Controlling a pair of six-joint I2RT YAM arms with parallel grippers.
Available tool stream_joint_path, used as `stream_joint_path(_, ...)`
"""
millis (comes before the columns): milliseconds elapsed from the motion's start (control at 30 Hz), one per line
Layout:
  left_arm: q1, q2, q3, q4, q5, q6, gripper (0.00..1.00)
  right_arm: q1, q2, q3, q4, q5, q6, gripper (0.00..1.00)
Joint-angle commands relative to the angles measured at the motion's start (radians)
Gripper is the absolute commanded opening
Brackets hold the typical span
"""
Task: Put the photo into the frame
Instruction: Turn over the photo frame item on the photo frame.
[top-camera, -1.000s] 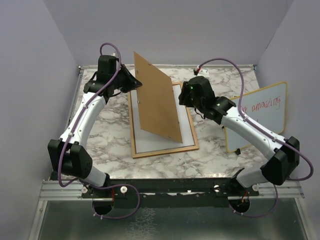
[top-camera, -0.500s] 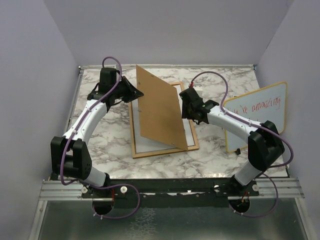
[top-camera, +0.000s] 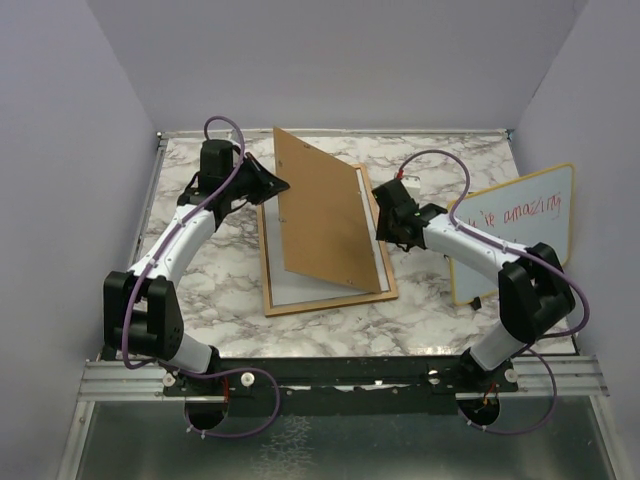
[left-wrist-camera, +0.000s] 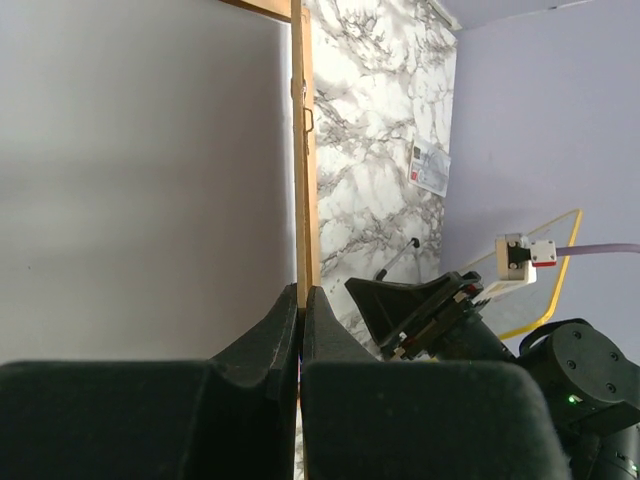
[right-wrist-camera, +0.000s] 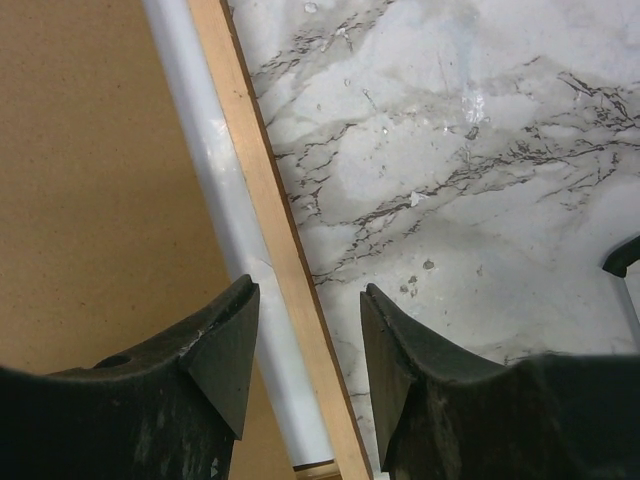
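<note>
The frame (top-camera: 330, 300) lies flat on the marble table, a thin wooden rim around a pale inner pane. Its brown back board (top-camera: 320, 210) stands tilted up out of it, lower edge resting near the frame's right side. My left gripper (top-camera: 272, 185) is shut on the board's raised left edge; the left wrist view shows the fingers (left-wrist-camera: 270, 330) pinching that thin wooden edge (left-wrist-camera: 303, 150). My right gripper (top-camera: 383, 232) is open, its jaws astride the frame's right rim (right-wrist-camera: 255, 200) without touching, the board (right-wrist-camera: 90, 180) beside it. The photo is hidden.
A yellow-rimmed whiteboard (top-camera: 520, 230) with red writing leans against the right wall. A small pale card (left-wrist-camera: 430, 167) lies on the marble beyond the frame; what it shows is too small to tell. Purple walls close in the table.
My right gripper has moved down and toward the front from above the frame's far right corner to its right rim. The board stays raised in my left gripper, tilted slightly differently.
</note>
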Motion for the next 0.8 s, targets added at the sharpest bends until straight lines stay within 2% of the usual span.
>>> stream_joint_path(0,0.009,-0.024,-0.025,0.118,0.043,-0.024,0.00,-0.013,-0.042,-0.022,0.023,-0.015,0.028,0.49)
stream_joint_path(767,0.018,0.043,-0.106,0.112,0.089,0.034,0.00,-0.036,-0.050,-0.044,0.020,-0.048,0.044,0.49)
